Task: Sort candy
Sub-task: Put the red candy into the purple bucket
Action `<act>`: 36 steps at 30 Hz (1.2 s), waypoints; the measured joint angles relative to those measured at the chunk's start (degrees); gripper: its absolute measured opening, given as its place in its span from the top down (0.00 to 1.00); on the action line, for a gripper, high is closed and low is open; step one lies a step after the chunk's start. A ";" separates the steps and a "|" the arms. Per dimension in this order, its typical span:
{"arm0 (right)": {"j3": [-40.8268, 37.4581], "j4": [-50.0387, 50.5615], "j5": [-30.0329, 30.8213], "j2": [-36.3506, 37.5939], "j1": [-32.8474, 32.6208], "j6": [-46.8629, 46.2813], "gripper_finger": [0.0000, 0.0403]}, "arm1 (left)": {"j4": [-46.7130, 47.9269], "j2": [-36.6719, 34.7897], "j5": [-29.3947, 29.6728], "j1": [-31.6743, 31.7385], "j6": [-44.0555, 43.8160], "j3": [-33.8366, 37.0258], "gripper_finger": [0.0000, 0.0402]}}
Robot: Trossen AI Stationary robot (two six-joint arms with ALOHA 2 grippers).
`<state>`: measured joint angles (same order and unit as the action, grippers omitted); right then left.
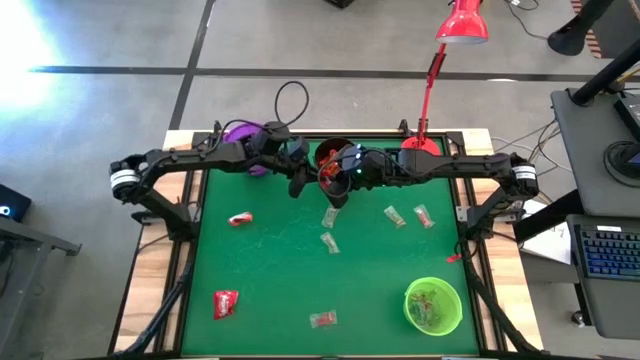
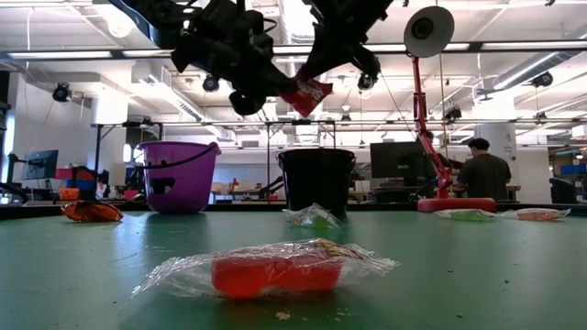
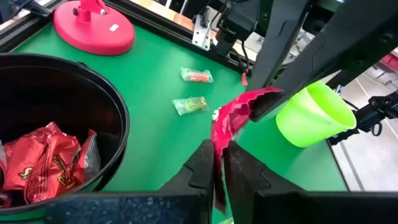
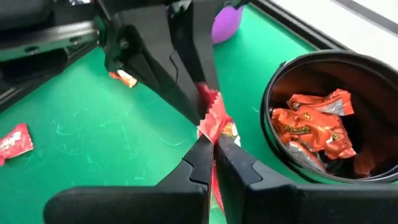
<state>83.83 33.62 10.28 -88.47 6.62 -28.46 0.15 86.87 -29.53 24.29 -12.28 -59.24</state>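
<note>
Both grippers, left (image 3: 219,163) and right (image 4: 211,155), pinch one red candy (image 2: 307,92) beside the black cup (image 1: 333,153), which holds several; many candies remain on the table (image 1: 270,270).

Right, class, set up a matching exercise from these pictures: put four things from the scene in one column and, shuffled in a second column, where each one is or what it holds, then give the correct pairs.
Things:
1. black cup
2. green cup
3. purple cup
4. red desk lamp

Places or states:
A. at the table's far right corner, base on the mat
B. at the far edge, left of the black one
C. far edge, middle, holding red-wrapped candy
D. near right corner of the mat

Pairs: 1-C, 2-D, 3-B, 4-A
</note>
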 joint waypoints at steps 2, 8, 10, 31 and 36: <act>0.00 -0.06 0.20 0.07 0.04 0.01 0.98 | -0.16 0.00 0.02 0.00 0.21 0.00 0.98; 0.00 -0.15 0.15 0.07 0.22 1.86 0.96 | 0.09 0.00 0.03 0.00 0.23 0.00 0.99; 0.00 -0.20 0.04 0.07 0.58 2.51 0.94 | 0.16 0.00 0.03 0.00 0.23 0.00 0.99; 0.04 5.12 0.24 1.14 4.78 6.85 0.71 | 29.16 -12.12 15.68 6.24 10.14 0.01 1.00; 0.04 5.05 0.28 1.23 4.80 10.18 0.71 | 33.13 -18.03 19.15 10.46 10.43 0.02 1.00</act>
<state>83.88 38.67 10.57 -87.24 11.42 -18.28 33.28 68.84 -10.38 34.75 -1.85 -59.22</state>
